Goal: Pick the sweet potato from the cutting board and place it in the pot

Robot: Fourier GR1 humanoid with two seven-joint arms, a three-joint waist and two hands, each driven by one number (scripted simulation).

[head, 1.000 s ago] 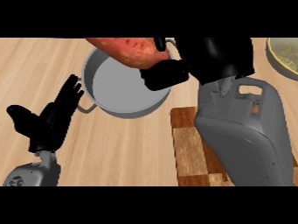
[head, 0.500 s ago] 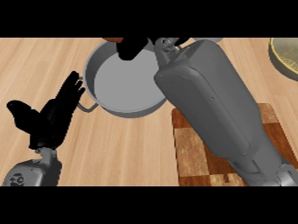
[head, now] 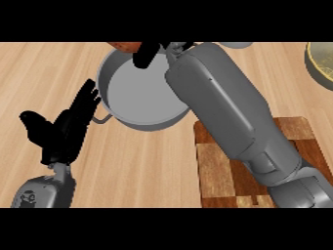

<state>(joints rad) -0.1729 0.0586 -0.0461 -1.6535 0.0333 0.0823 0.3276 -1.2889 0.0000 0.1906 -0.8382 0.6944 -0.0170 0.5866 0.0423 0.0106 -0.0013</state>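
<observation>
Over the pot's [head: 136, 100] far rim, right hand [head: 147, 53] holds sweet potato [head: 128, 46].

Light wood desk [head: 25, 68] is carrying three things: grey pot [head: 143, 100] sitting upper-centre, checkered wooden cutting board [head: 216, 178] lying lower-right, near the pot but apart. Greenish bowl [head: 331, 66] sitting at the far right edge, partly cropped.

Right hand [head: 149, 52] at the far rim of the pot [head: 136, 95], fingers curled round the sweet potato [head: 126, 46] — only a reddish sliver shows. Right forearm crosses the cutting board [head: 223, 168] near right. Left hand [head: 64, 127] open, resting left of pot. Bowl [head: 327, 66] — far right edge.
</observation>
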